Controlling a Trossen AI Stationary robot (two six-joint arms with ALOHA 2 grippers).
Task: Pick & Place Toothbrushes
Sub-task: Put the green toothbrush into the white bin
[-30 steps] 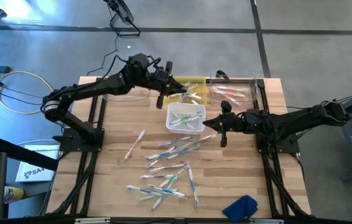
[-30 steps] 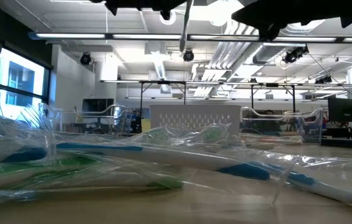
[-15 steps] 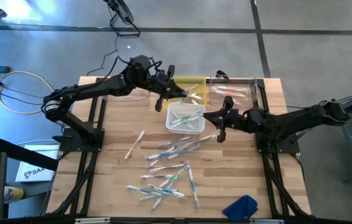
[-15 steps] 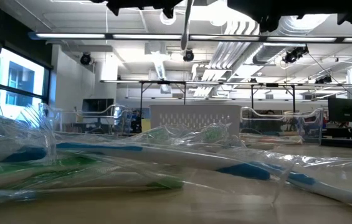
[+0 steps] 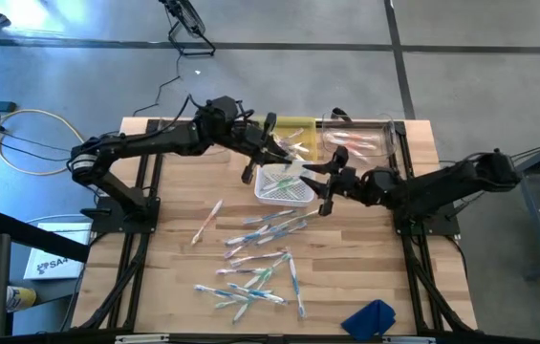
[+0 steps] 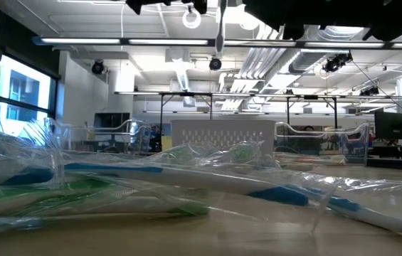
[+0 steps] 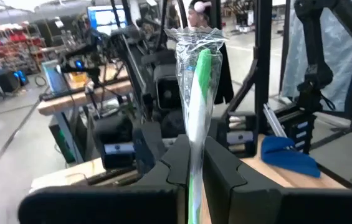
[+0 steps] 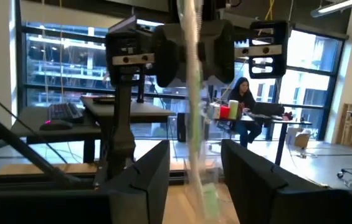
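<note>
My left gripper (image 5: 289,162) is shut on a green and white toothbrush (image 7: 195,93) in a clear wrapper, above the white basket (image 5: 271,191). The toothbrush hangs in the low view (image 6: 219,28). In the right wrist view it (image 8: 194,130) stands between the open fingers of my right gripper (image 5: 321,187), which touch nothing. Other wrapped toothbrushes (image 5: 260,250) lie loose on the wooden table, and a few lie in the basket. My left gripper pinches the wrapped toothbrush near its middle between its two fingers. The fingers reach in level, from the table's far left, and lie across it. The toothbrush hangs nearly upright between them (image 8: 194,99), clear of the basket and the table.
A yellow bin (image 5: 300,126) and a clear bin (image 5: 370,139) holding toothbrushes stand at the table's far edge behind the basket. A blue cloth (image 5: 369,317) lies at the near right. The two grippers stand close together over the basket.
My right gripper has opened, tipped upward and gone toward the table's left, so that its fingers now stand on either side of the hanging toothbrush. My left gripper has carried the toothbrush a little toward the table's near edge, still upright.
</note>
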